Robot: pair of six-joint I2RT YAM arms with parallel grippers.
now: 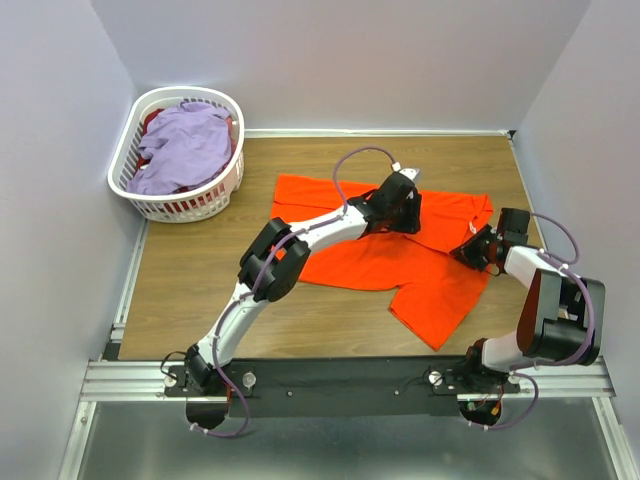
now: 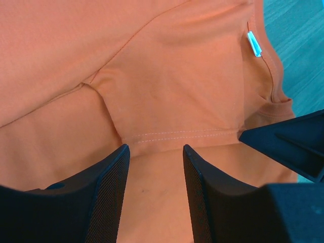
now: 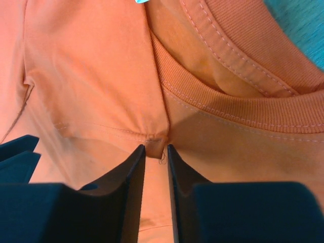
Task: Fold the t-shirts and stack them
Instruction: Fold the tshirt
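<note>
We saw the right gripper's [image 3: 156, 148] fingers nearly closed around a sleeve corner of the bright orange cloth t-shirt [image 1: 430, 285] below its ribbed collar [image 3: 243, 109]; the left gripper's [image 2: 154, 149] fingers stood spread over a stitched hem [image 2: 177, 135]. The shirt lay rumpled on the brown wooden table [image 1: 200, 270]; a lavender t-shirt [image 1: 185, 150] filled the white slotted plastic basket [image 1: 122, 165] far left

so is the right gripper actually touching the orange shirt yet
Touching. The right wrist view shows the right gripper closing on a sleeve corner of the orange t-shirt, with the cloth flat in the narrow gap between its jaws.
</note>
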